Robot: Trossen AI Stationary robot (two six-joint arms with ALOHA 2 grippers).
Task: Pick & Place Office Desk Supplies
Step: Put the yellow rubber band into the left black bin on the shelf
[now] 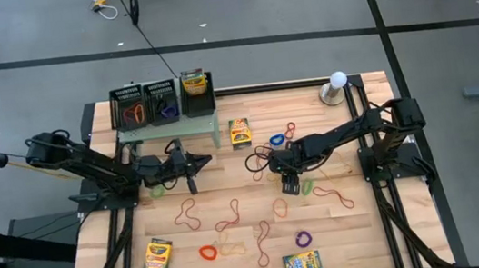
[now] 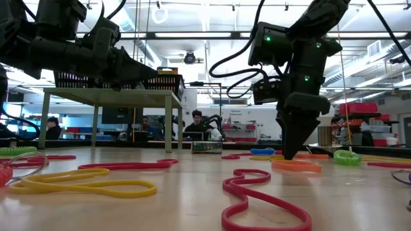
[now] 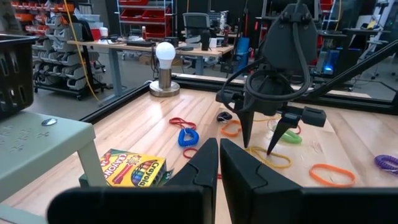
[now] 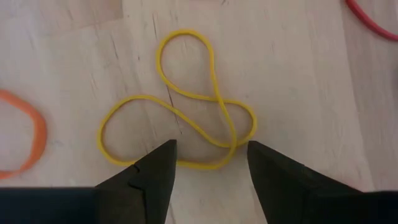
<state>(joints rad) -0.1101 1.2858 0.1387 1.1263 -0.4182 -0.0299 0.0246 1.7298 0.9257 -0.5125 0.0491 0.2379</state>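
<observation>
A twisted yellow rubber band (image 4: 180, 118) lies flat on the wooden table. My right gripper (image 4: 211, 165) points down over it, open. Its two fingers stand on either side of the band's near loop and touch nothing I can see; it also shows in the high view (image 1: 290, 184) and the low view (image 2: 290, 149). My left gripper (image 3: 217, 168) is shut on nothing. It hovers level beside the pale green stand (image 1: 171, 131). Black mesh trays (image 1: 146, 104) stand on that stand. Crayon boxes (image 1: 239, 132), (image 1: 157, 258), (image 1: 302, 264) lie on the table.
Rubber bands of many colours lie scattered: a blue one (image 3: 188, 137), green (image 3: 289, 135), orange (image 3: 333, 175), purple (image 1: 303, 238), red (image 1: 206, 252). A white globe on a grey base (image 1: 337, 85) stands at the far right corner. Black frame rails (image 1: 387, 216) run along both table sides.
</observation>
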